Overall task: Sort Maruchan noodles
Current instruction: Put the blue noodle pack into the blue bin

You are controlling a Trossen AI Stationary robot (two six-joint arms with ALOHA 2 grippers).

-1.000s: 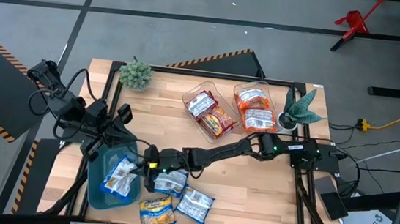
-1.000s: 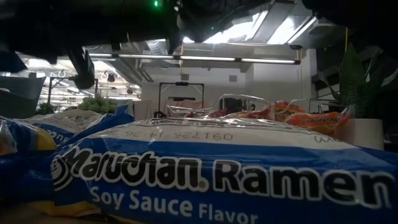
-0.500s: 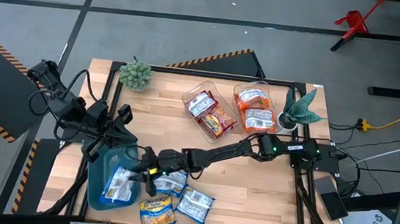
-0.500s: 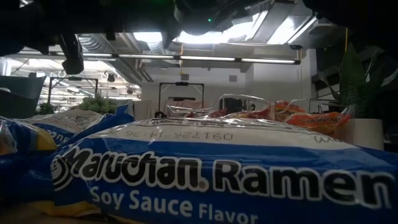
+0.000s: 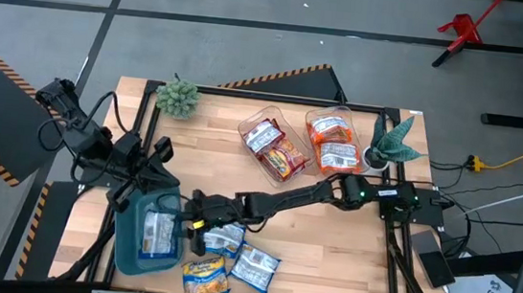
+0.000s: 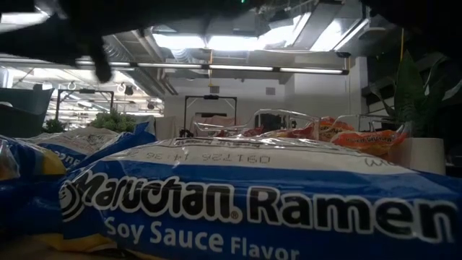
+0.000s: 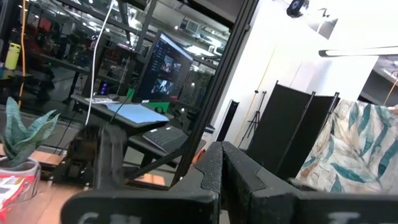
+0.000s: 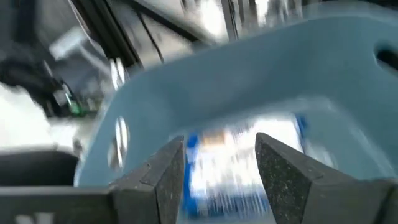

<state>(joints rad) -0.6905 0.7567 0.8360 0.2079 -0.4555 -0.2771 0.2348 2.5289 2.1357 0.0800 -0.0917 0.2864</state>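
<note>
Wooden table (image 5: pixel 329 240) ringed by grey floor, with a blue bin (image 5: pixel 127 244) at the left front corner holding one blue noodle packet (image 5: pixel 155 235). Right gripper (image 5: pixel 191 231) at the bin's edge, fingers apart and empty, its view blurred. Left gripper (image 7: pixel 221 174) pressed together behind the bin; more packets (image 5: pixel 231 259) just beside the bin and in two clear trays (image 5: pixel 318 113).

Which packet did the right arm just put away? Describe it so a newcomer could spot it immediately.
Start at the blue bin at the table's front-left corner, below the left arm. The packet lies flat inside it, blue with a white label, just past the right end effector, whose fingers stand open. It is the only packet inside that bin; the other blue and yellow ones lie loose on the wood beside it.
</note>
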